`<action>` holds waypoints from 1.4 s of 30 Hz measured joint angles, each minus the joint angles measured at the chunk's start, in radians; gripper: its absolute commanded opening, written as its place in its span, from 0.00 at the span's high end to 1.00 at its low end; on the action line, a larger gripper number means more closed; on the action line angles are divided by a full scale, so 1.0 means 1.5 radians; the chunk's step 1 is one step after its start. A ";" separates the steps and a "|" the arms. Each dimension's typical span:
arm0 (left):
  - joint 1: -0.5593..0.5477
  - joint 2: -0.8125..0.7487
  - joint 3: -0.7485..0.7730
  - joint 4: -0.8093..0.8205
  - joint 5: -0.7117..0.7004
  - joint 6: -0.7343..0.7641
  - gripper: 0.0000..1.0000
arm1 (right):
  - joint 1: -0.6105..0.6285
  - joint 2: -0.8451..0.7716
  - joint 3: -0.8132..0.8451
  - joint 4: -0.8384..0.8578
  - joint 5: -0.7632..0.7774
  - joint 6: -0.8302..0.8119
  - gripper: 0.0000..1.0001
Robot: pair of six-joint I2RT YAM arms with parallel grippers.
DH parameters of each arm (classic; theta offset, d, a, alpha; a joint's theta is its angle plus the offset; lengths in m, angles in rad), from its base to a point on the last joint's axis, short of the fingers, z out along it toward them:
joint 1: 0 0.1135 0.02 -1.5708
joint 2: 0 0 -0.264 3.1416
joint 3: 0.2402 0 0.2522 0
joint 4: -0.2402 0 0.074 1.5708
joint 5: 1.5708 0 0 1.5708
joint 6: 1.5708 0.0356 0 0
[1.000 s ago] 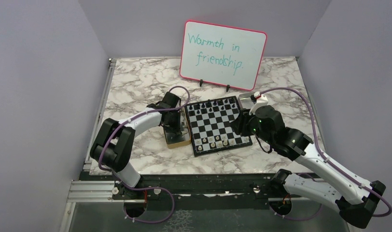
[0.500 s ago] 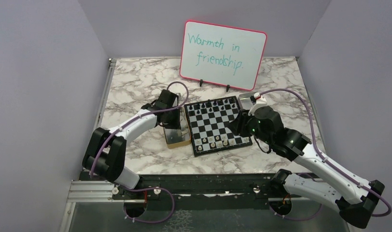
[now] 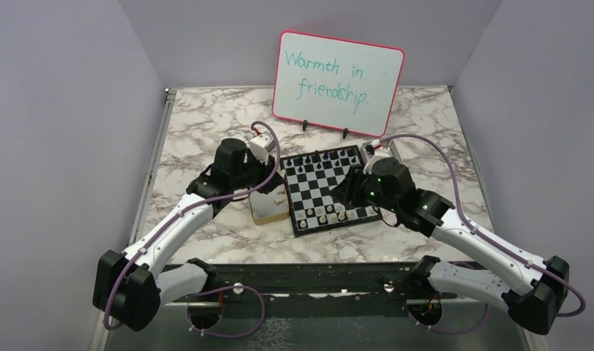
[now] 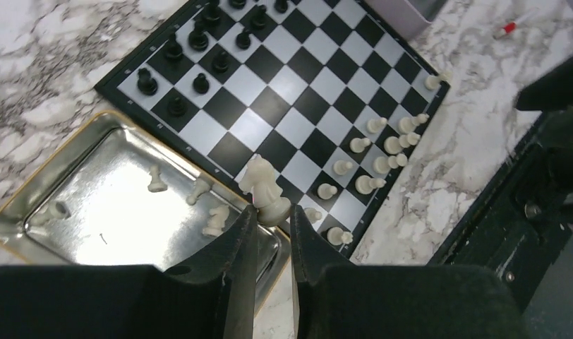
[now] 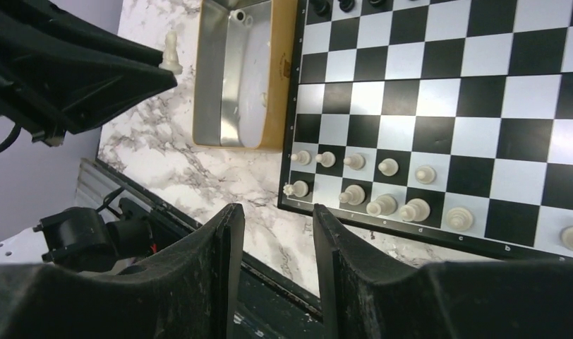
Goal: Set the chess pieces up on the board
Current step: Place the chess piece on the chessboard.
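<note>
The board (image 3: 320,183) lies mid-table, black pieces (image 3: 316,159) on its far rows, cream pieces (image 3: 327,213) on its near rows. In the left wrist view my left gripper (image 4: 273,215) is shut on a cream knight (image 4: 264,185), held in the air above the seam between the metal tray (image 4: 107,212) and the board (image 4: 291,85). Several loose cream pieces (image 4: 216,220) lie in that tray. My right gripper (image 5: 276,212) hangs open and empty over the board's near half, above the cream rows (image 5: 382,205).
A pink-framed whiteboard (image 3: 338,72) stands behind the board. A silver container (image 3: 378,150) sits by the board's far right corner, with a small red-tipped item (image 4: 506,30) on the marble. The tray (image 3: 268,210) touches the board's left side.
My left gripper closed on the knight in the tray and lifted it, the wrist swinging back and left. My right gripper drifted slightly left over the board.
</note>
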 measured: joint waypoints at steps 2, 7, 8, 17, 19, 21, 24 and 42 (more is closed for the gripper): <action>-0.005 -0.022 -0.021 0.025 0.038 0.028 0.83 | 0.000 0.011 0.000 0.008 -0.012 0.007 0.54; -0.035 -0.079 -0.084 0.084 0.115 0.111 0.83 | 0.000 0.034 0.012 0.028 -0.057 0.010 0.57; -0.045 -0.093 -0.098 0.093 0.127 0.131 0.83 | 0.000 0.043 0.021 0.031 -0.068 0.009 0.57; -0.076 -0.144 -0.139 0.152 0.192 0.227 0.85 | 0.000 0.133 0.081 0.080 -0.203 0.005 0.55; -0.077 -0.144 -0.142 0.158 0.203 0.236 0.85 | 0.000 0.145 0.081 0.088 -0.225 0.009 0.55; -0.080 -0.144 -0.146 0.163 0.218 0.244 0.85 | 0.000 0.157 0.081 0.101 -0.246 0.015 0.55; -0.083 -0.144 -0.148 0.164 0.234 0.252 0.85 | 0.000 0.172 0.081 0.123 -0.276 0.023 0.55; -0.090 -0.144 -0.154 0.171 0.261 0.265 0.46 | 0.000 0.230 0.085 0.149 -0.323 0.026 0.99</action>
